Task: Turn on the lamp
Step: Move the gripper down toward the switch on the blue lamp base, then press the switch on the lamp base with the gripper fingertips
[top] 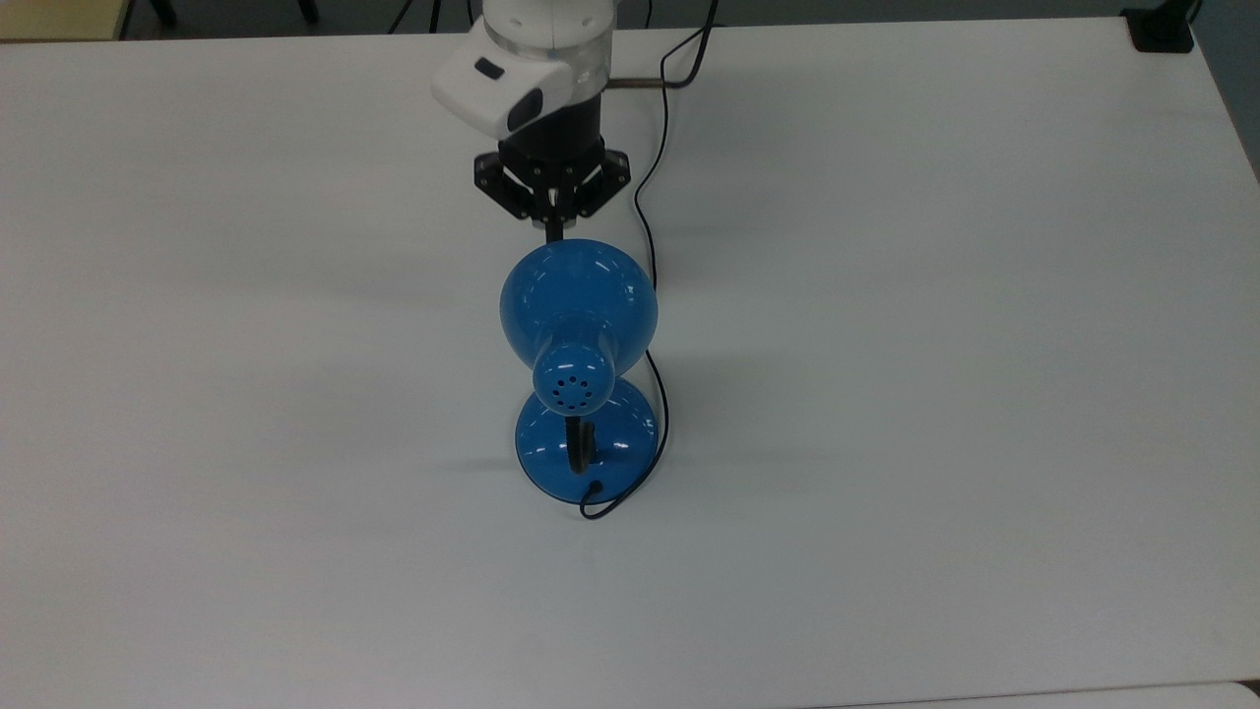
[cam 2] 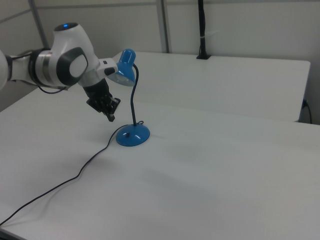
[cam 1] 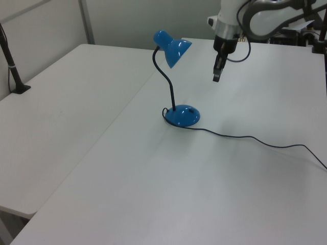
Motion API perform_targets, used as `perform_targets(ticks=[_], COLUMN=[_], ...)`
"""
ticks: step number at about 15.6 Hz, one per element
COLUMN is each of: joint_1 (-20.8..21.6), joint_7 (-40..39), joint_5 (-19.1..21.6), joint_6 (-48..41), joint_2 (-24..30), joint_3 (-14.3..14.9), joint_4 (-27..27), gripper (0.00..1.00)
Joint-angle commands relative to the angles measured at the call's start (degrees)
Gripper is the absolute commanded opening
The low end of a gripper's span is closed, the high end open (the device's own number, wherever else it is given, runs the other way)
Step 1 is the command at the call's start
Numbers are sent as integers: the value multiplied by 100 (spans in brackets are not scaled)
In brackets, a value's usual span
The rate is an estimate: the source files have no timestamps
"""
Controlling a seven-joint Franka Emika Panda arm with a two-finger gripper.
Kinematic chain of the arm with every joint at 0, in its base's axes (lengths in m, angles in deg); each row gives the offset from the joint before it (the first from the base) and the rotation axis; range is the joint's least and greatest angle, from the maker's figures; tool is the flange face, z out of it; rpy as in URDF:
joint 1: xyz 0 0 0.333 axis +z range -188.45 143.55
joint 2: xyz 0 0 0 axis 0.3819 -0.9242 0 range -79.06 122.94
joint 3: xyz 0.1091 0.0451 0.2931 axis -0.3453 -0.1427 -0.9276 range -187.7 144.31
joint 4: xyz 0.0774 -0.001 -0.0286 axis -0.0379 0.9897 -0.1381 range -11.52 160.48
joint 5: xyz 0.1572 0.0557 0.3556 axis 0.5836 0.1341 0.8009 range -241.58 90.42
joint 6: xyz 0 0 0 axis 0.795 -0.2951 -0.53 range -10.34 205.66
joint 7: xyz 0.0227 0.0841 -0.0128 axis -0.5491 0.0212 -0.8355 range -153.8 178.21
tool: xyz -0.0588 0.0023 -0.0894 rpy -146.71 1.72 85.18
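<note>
The lamp [top: 578,295] is glossy blue and stands upright mid-table, its bell shade bent over on a black gooseneck above a round base [top: 551,448]. It also appears in the left view [cam 1: 176,50] and the right view [cam 2: 133,135]. A thin black cord [top: 650,197] runs from the base to the table's far edge in the top view. My gripper [top: 554,234] points down, shut on nothing, its tip just past the shade's rim on the top view's upper side. In the left view the gripper [cam 1: 216,77] hangs to the right of the shade, above the table and apart from the lamp. No glow shows under the shade.
The white table [top: 935,394] has wide bare areas on both sides of the lamp. A black clamp [top: 1162,30] sits at the top view's upper right corner. In the left view the cord [cam 1: 255,139] trails right across the table. A black post [cam 2: 201,30] rises at the back.
</note>
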State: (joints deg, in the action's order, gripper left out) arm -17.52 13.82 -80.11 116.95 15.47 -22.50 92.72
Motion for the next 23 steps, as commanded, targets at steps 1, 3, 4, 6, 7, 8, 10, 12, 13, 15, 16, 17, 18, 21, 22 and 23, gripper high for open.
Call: perform_targets(ticks=[1, 3, 4, 6, 7, 8, 10, 12, 13, 15, 16, 17, 18, 21, 22, 23], joint_1=[87, 113, 166, 149, 140, 131, 122, 122, 114, 114, 114, 114, 114, 122, 122, 114], joint_7=[137, 138, 138, 138, 120, 111, 129, 138, 138, 137, 138, 138, 138, 138, 138, 146], joint_5=[-83, -83, -83, -91, -100, -179, -451, -496, -522, -671, -672, -680, -689, -698, -724, -750], joint_6=[869, 1186, 1353, 1713, 1846, 1943, 2206, 2417, 2444, 2549, 2611, 2620, 2655, 2787, 2822, 2866], joint_2=[-319, -530, -635, -776, -829, -908, -1075, -1242, -1295, -1409, -1427, -1454, -1497, -1585, -1620, -1638], joint_3=[28, 28, 28, 28, 28, 28, 28, 28, 28, 28, 28, 28, 28, 37, 28, 37], joint_4=[118, 118, 118, 118, 118, 118, 118, 110, 101, 75, 75, 75, 57, 57, 48, 13], gripper=[0, 0, 0, 0, 0, 0, 0, 0, 0, 0, 0, 0, 0, 0, 0, 0])
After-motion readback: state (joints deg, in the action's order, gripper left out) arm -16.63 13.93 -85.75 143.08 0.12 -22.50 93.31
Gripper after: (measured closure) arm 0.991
